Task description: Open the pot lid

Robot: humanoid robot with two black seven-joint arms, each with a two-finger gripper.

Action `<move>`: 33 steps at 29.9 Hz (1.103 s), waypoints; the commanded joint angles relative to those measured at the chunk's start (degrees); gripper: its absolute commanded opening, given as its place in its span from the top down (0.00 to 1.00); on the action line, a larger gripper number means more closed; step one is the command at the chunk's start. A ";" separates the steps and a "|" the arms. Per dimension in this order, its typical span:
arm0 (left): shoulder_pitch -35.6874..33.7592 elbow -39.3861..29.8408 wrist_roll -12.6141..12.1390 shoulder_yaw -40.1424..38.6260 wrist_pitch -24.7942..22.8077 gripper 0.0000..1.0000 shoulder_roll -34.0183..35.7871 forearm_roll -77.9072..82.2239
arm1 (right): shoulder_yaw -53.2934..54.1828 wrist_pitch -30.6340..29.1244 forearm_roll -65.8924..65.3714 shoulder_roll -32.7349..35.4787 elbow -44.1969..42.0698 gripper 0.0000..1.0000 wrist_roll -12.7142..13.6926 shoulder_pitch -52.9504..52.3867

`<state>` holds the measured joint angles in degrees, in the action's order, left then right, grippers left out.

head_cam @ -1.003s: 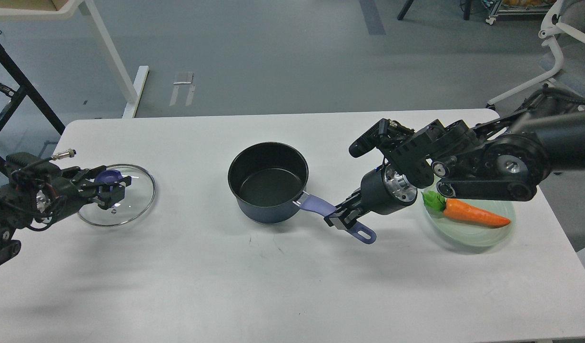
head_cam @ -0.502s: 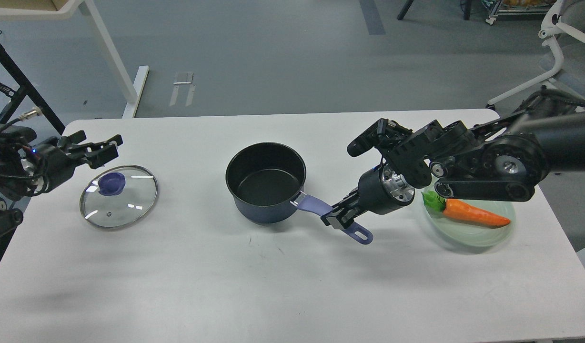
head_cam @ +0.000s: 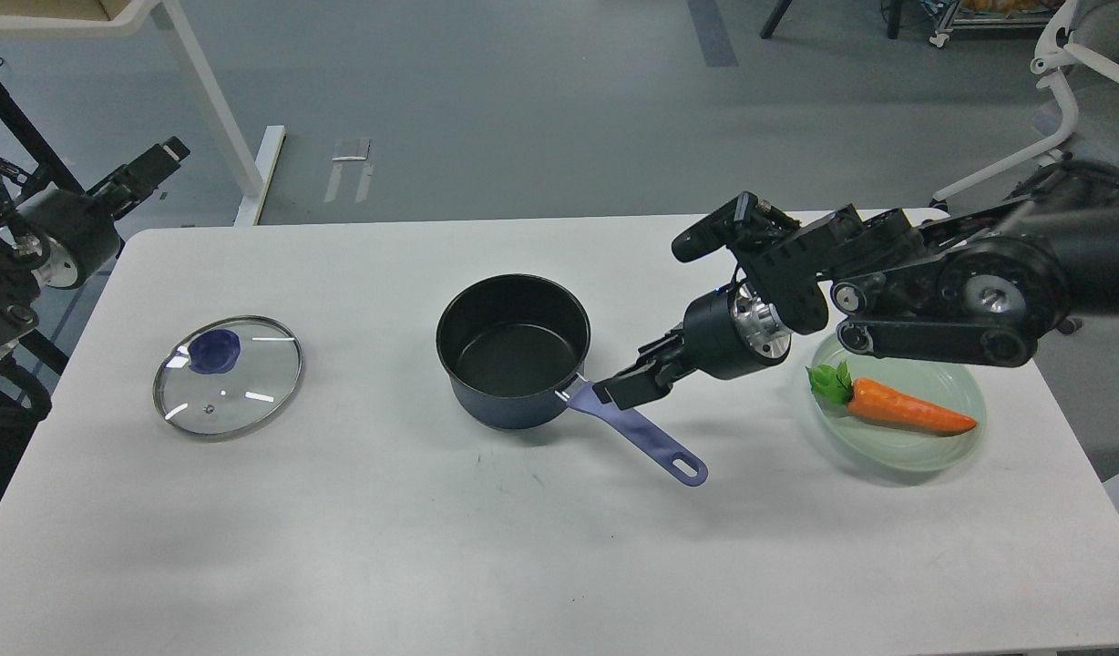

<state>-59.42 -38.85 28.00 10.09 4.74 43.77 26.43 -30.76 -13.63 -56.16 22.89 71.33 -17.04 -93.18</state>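
The dark pot [head_cam: 512, 351] stands open at the table's middle, its purple handle [head_cam: 649, 439] pointing front right. The glass lid [head_cam: 241, 392] with a blue knob [head_cam: 215, 351] lies flat on the table at the left, apart from the pot. My right gripper [head_cam: 625, 381] hovers just above the handle's base, off the handle, with its jaws apart and empty. My left gripper [head_cam: 156, 162] is raised at the far left, beyond the table's back edge, well away from the lid; its fingers cannot be told apart.
A pale green plate [head_cam: 965, 442] holding a toy carrot [head_cam: 906, 410] sits at the right, below my right arm. A white table leg [head_cam: 215, 114] and a black rack stand behind the table at left; a white chair is at back right.
My left gripper let go of the lid, left it on the table, and rose up and back. My right gripper let go of the pot handle and lifted slightly; the handle now shows whole.
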 commanded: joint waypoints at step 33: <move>6.15 7.39 -1.10 -29.07 -14.14 0.01 -22.32 -47.17 | 73.82 1.50 68.02 -0.02 -28.78 0.01 -0.02 47.21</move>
<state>-55.44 -31.23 26.89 -18.47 -8.95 21.64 -18.30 40.63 -12.02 8.44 24.93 44.00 -17.12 -48.14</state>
